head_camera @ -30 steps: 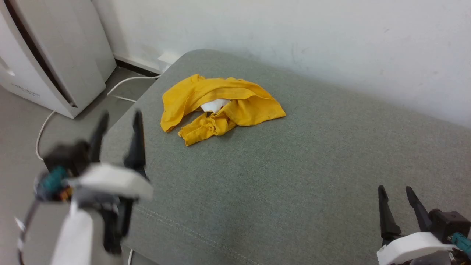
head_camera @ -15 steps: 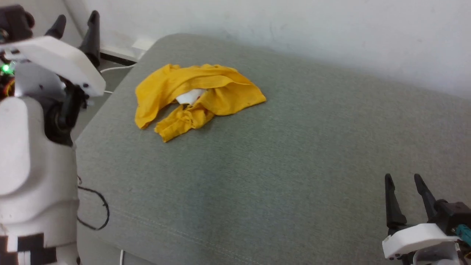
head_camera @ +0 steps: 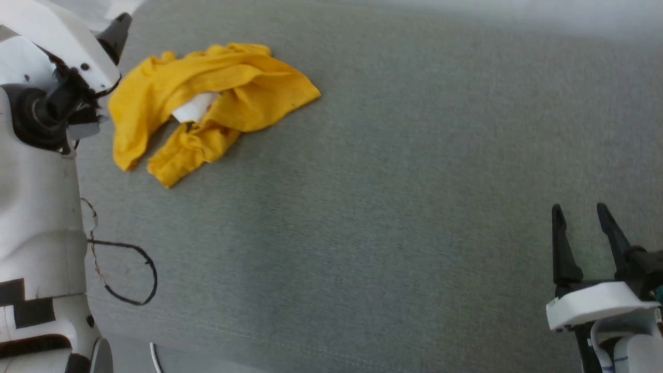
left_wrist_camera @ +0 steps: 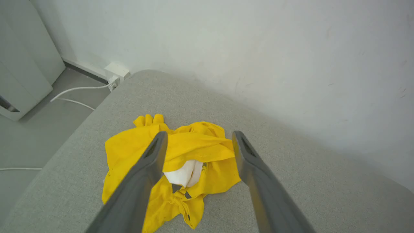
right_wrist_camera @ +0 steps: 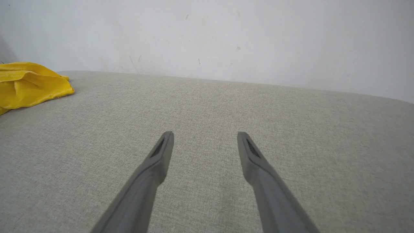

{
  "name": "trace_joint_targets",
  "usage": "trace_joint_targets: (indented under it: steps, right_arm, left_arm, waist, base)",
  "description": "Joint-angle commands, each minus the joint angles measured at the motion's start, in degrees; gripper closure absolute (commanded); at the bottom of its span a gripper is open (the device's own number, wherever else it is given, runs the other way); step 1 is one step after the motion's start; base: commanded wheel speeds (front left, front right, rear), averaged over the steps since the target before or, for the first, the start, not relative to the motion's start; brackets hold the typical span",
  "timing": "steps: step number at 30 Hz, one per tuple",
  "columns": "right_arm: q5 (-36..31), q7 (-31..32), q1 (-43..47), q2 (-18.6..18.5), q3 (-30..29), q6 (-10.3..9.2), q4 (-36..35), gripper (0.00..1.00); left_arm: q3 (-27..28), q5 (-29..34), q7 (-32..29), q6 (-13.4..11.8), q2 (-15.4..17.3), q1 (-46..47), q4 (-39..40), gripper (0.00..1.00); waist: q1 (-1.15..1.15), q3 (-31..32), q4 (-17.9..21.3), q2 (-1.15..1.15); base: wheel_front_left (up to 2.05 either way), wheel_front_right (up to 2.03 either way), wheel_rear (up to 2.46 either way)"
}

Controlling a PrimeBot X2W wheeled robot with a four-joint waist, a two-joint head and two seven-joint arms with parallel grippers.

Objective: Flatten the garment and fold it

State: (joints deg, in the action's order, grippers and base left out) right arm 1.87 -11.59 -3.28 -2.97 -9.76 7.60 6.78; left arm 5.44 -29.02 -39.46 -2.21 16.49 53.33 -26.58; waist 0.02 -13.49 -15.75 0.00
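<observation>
The garment (head_camera: 243, 88) is a crumpled bright yellow heap on the grey cushion, with a white patch (head_camera: 190, 110) showing in its folds. In the left wrist view my left gripper (left_wrist_camera: 197, 136) hovers open above the garment (left_wrist_camera: 129, 152), with its two fingers framing the white patch (left_wrist_camera: 184, 173). In the head view one of its fingers (head_camera: 118, 32) shows just left of the heap. My right gripper (head_camera: 579, 210) stands open and empty at the lower right, far from the cloth. In the right wrist view the right gripper (right_wrist_camera: 205, 134) is over bare cushion, with the garment (right_wrist_camera: 29, 84) at the far left.
The grey cushion (head_camera: 388, 217) runs up to a white wall (left_wrist_camera: 242, 48). Past its left edge is floor with a wall socket (left_wrist_camera: 117, 70), a white cable (left_wrist_camera: 74, 89) and a white appliance (left_wrist_camera: 19, 74). A black cable loop (head_camera: 135, 280) hangs off my left arm.
The head camera has tilted down and turned right. My left arm moved from the lower left and reached forward until it is beside the garment. The garment lies as before; the right gripper moved a short way and came lower.
</observation>
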Motion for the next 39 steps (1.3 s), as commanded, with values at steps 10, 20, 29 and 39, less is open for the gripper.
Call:
trace_joint_targets:
  steps: [10,20,29,39]
  right_arm:
    - [-1.1,0.4,-2.8,0.1,-0.8,-0.11,-2.7,0.0]
    - [-2.1,1.3,-4.5,0.1,-1.0,-0.11,-5.4,0.0]
    - [-2.8,2.4,-5.6,0.1,-1.2,-0.11,-6.9,0.0]
    - [-2.0,1.7,-5.6,0.1,-1.1,-0.11,-5.1,0.0]
  left_arm:
    - [-1.3,-0.3,-11.0,-4.8,0.2,-0.3,-2.1,0.0]
    - [-2.2,2.6,-11.7,-10.0,0.9,-2.1,-2.8,0.0]
    - [-3.1,5.4,-5.8,-11.6,1.9,-2.0,-5.6,1.0]
    - [-3.0,4.1,-3.2,-9.2,2.5,-1.1,-6.8,1.0]
  waist:
    - [-0.02,-11.6,7.1,0.0]
    - [-0.02,-16.5,7.9,0.0]
    - [-0.02,-18.0,8.4,0.0]
    - [-0.02,-14.5,8.6,0.0]
  base:
    - [0.0,0.0,0.0]
    - [0.0,0.0,0.0]
    - [0.0,0.0,0.0]
    - [0.0,0.0,0.0]
